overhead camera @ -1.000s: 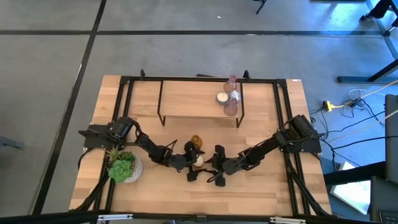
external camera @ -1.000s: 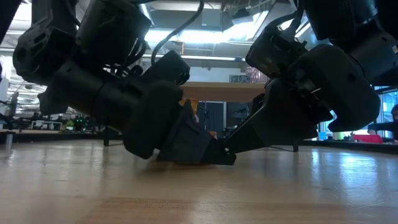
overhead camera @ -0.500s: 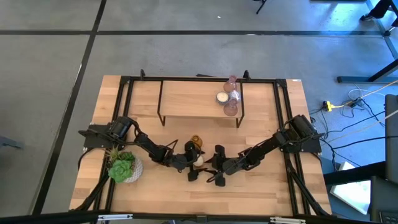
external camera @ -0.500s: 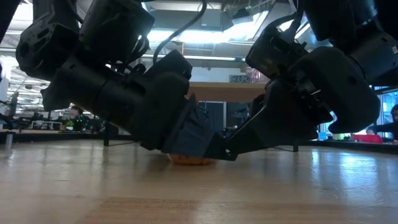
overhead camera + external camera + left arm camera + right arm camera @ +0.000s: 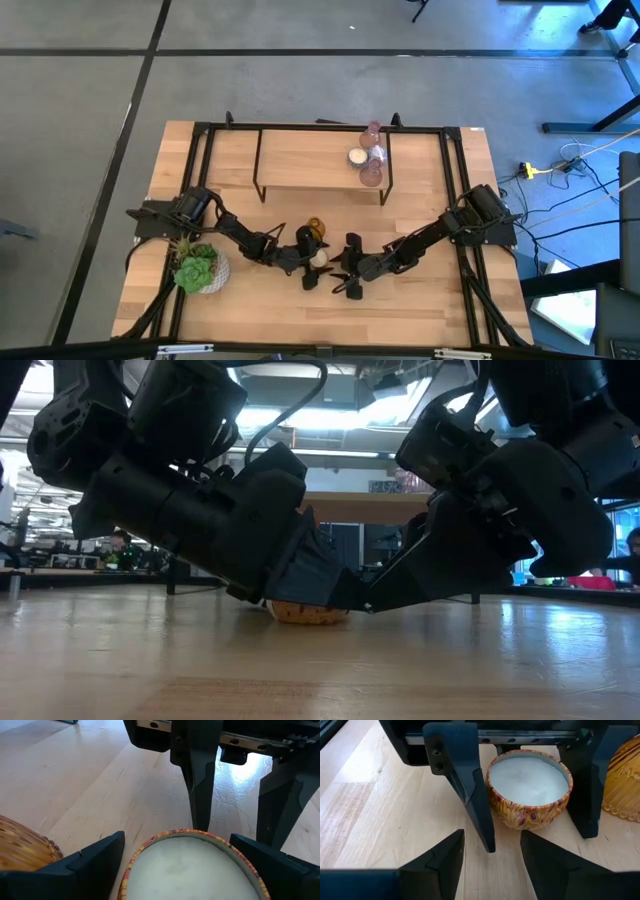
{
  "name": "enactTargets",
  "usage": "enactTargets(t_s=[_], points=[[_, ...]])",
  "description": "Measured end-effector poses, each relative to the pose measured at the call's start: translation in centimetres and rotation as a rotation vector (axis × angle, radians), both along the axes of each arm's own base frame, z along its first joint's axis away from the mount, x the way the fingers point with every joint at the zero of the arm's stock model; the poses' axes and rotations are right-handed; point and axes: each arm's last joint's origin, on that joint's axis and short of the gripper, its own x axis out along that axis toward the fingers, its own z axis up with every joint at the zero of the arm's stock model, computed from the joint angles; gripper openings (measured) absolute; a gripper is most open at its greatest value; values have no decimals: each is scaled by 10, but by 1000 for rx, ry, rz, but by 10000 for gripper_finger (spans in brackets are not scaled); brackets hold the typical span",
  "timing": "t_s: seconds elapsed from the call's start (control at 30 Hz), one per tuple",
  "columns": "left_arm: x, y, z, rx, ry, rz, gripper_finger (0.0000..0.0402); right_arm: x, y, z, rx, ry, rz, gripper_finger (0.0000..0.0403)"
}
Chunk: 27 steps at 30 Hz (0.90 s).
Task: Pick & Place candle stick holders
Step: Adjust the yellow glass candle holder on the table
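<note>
1. Near the front middle of the table, the patterned orange-red holder (image 5: 319, 257) is straddled by the left gripper (image 5: 313, 262); its fingers (image 5: 470, 785) stand spread on either side of the bowl, released, with gaps visible, so nothing is clasped yet.
2. The holder is round, so no long axis matters; it sits on the wood directly between the left fingers, and closing inward is judged the only move needed.
3. Just beside it, the right gripper (image 5: 345, 275) is pointed at the same holder with fingers partly apart and empty; the left arm is the nearer.
4. Touching distance behind, one amber holder (image 5: 314, 227) is seen.
5. Farther back, on the raised shelf (image 5: 300, 160), four more holders (image 5: 368, 158) are clustered.
6. Six holders are counted, plus one potted plant (image 5: 197, 268).
</note>
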Motion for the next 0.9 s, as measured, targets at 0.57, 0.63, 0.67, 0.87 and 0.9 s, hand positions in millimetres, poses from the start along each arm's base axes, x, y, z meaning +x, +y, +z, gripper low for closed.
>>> enactTargets(t_s=[0.57, 0.63, 0.67, 0.87, 0.9], points=[[-4, -7, 1, 25, 1, -4, 279, -12, 17, -4, -20, 42, 53, 197], [-6, -11, 6, 35, 0, -22, 279, -13, 18, -4, -22, 40, 52, 197], [-7, -13, 9, 40, -2, -31, 281, -13, 19, -4, -25, 41, 48, 197], [-13, -25, 25, 56, -2, -120, 280, -14, 19, -4, -14, 43, 37, 197], [-13, -26, 27, 53, -6, -135, 278, -14, 19, -4, -14, 43, 37, 197]])
